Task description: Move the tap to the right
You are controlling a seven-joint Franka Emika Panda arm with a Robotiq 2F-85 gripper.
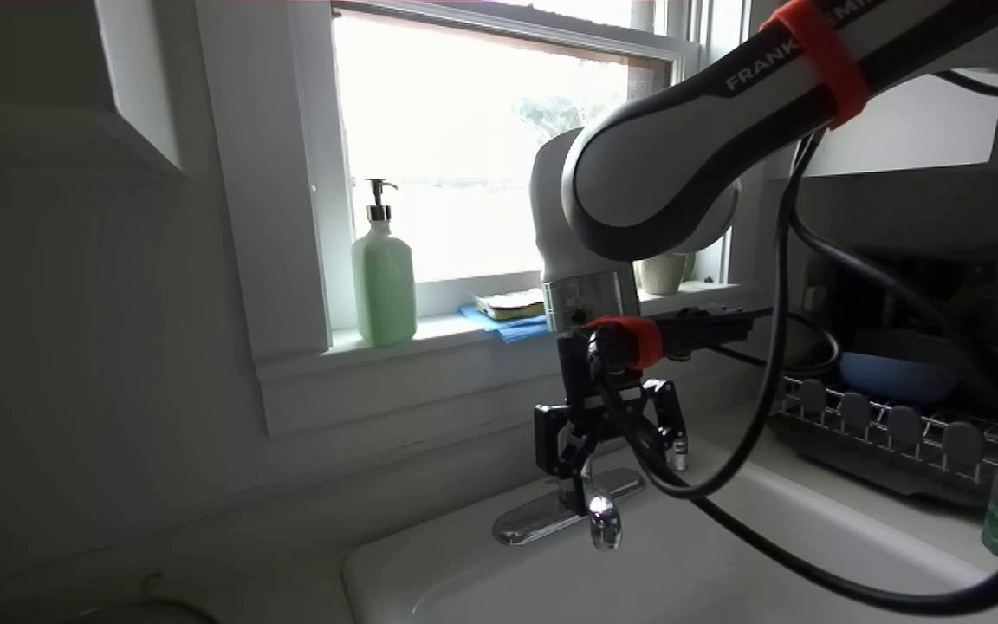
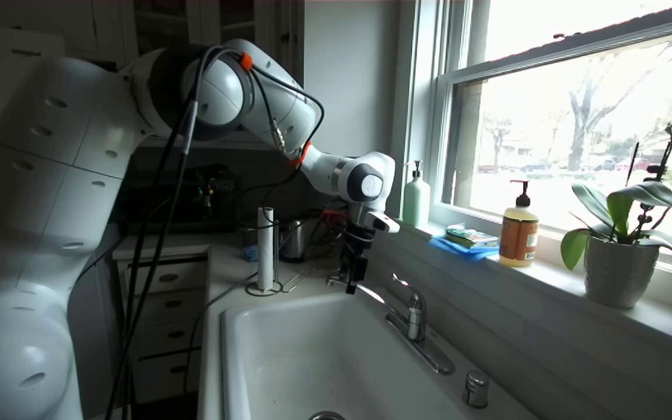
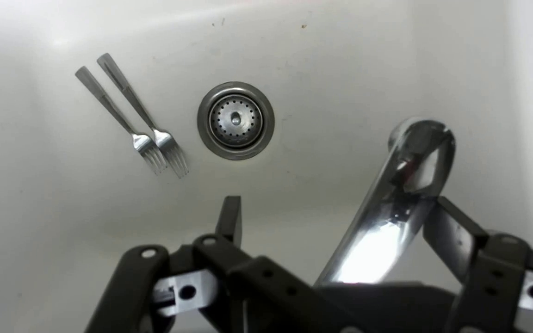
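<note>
The tap is shiny chrome, with its base on the back ledge of the sink. In an exterior view the tap (image 2: 416,309) has its lever upright and its long spout reaching toward my gripper (image 2: 352,286). In another exterior view, the end of the tap's spout (image 1: 605,525) shows just below my gripper (image 1: 620,478). In the wrist view my gripper (image 3: 337,208) is open, with the tap's spout (image 3: 384,222) slanting between the fingers. The right-hand finger appears to touch or nearly touch the spout; the left-hand finger is well apart from it. The gripper body hides the spout's rear part.
The white sink (image 2: 234,350) lies below, with a drain (image 3: 235,121) and two forks (image 3: 132,111). A green pump bottle (image 1: 385,286), an orange-labelled bottle (image 2: 518,233) and a potted plant (image 2: 620,268) stand on the windowsill. A dish rack (image 1: 889,442) stands beside the sink. Cables hang near the arm.
</note>
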